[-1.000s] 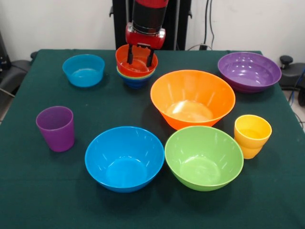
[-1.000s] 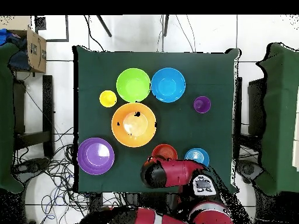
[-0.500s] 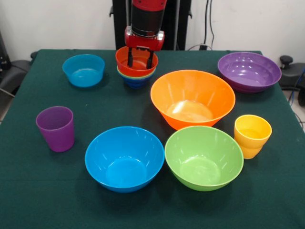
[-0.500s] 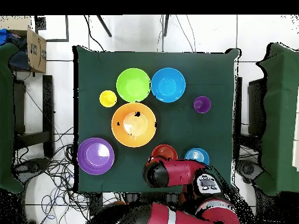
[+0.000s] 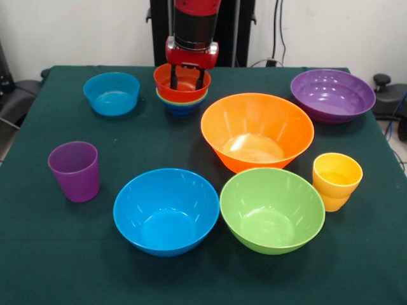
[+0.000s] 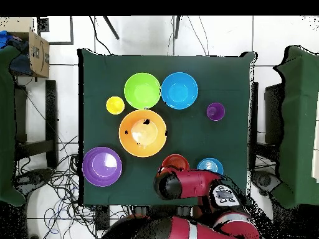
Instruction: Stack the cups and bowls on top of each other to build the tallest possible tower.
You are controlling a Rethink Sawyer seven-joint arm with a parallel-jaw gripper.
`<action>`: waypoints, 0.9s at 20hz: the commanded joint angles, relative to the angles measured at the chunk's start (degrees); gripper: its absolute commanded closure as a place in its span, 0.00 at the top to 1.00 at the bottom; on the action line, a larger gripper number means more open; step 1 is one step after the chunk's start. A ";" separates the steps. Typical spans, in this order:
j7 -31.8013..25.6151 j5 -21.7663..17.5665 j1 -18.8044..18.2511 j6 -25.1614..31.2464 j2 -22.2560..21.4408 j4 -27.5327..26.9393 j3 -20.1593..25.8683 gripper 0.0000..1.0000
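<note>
Centrally — tower (image 5: 182, 94): 3 nested bowls, red-orange topmost.

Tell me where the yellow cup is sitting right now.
In the front view the yellow cup stands upright near the table's right edge, just right of the large green bowl and below the large orange bowl, apart from both.

— Item: arm (image 5: 194, 22)? Pose?
— Red and black, descending vertically from the upper edge.
— Item: gripper (image 5: 187, 77)? State?
— Two dark fingers (image 5: 173, 77) pointing down, spread apart, nothing between them.
</note>
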 commanded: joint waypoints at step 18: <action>-2.79 -4.64 -6.56 3.04 1.47 -8.41 12.13 1.00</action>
